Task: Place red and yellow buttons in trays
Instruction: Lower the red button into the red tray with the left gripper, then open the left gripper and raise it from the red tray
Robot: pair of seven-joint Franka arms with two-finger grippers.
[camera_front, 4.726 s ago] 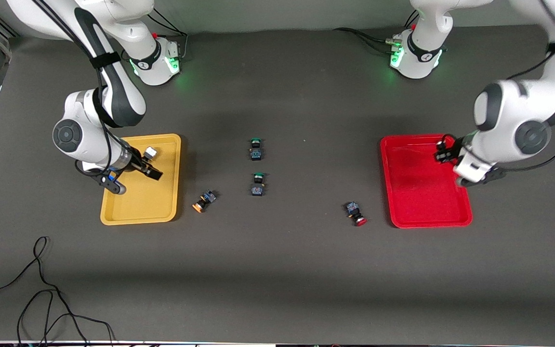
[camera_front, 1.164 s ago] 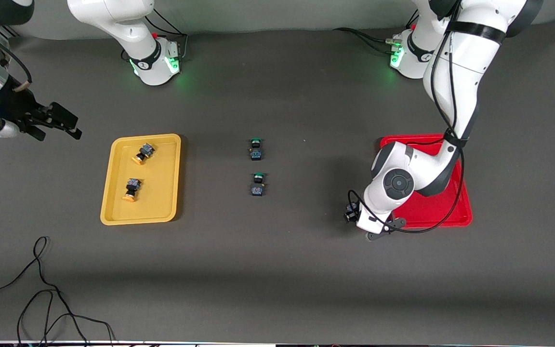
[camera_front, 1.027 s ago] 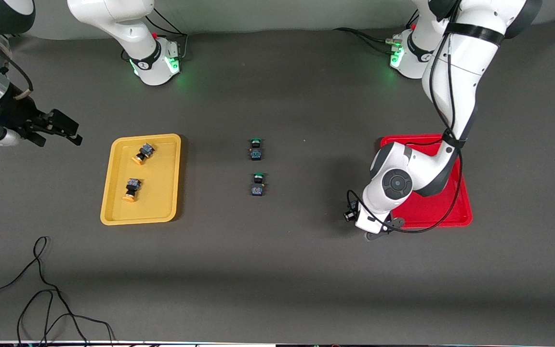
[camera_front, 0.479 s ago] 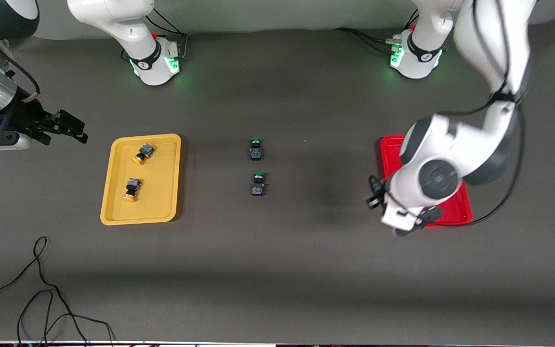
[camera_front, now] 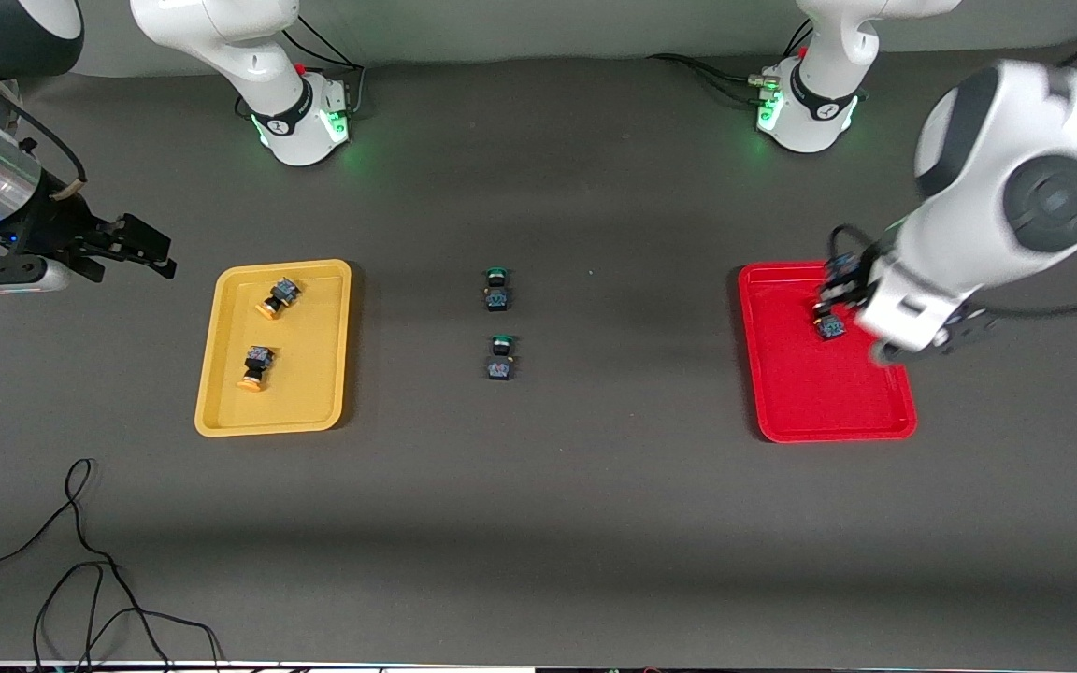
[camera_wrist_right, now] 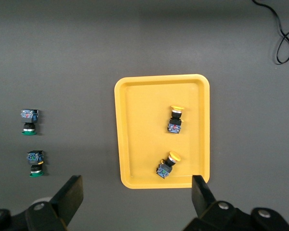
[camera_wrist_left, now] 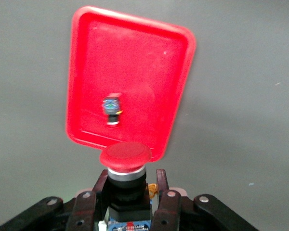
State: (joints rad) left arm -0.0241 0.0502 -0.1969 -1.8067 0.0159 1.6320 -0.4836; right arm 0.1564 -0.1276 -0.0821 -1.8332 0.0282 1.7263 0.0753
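Observation:
My left gripper (camera_front: 840, 285) is shut on a red-capped button (camera_wrist_left: 125, 156) and holds it up over the red tray (camera_front: 772, 411), at the tray's end nearer the robot bases. In the left wrist view the gripper (camera_wrist_left: 130, 186) clamps the button's black body with the cap pointing down at the tray (camera_wrist_left: 86, 57). A second red button (camera_front: 829, 326) lies in that tray and also shows in the left wrist view (camera_wrist_left: 112, 109). Two yellow-capped buttons (camera_front: 279, 297) (camera_front: 255, 366) lie in the yellow tray (camera_front: 221, 411). My right gripper (camera_front: 141, 248) is open and empty, up beside the yellow tray.
Two green-capped buttons (camera_front: 496, 288) (camera_front: 499, 357) lie at the table's middle, between the trays. The right wrist view shows them (camera_wrist_right: 29, 120) (camera_wrist_right: 34, 162) and the yellow tray (camera_wrist_right: 118, 144). A black cable (camera_front: 80, 561) loops near the front edge at the right arm's end.
My left gripper took the red button off the table beside the red tray, lifted it and carried it over the tray. My right gripper rose away from the yellow tray.

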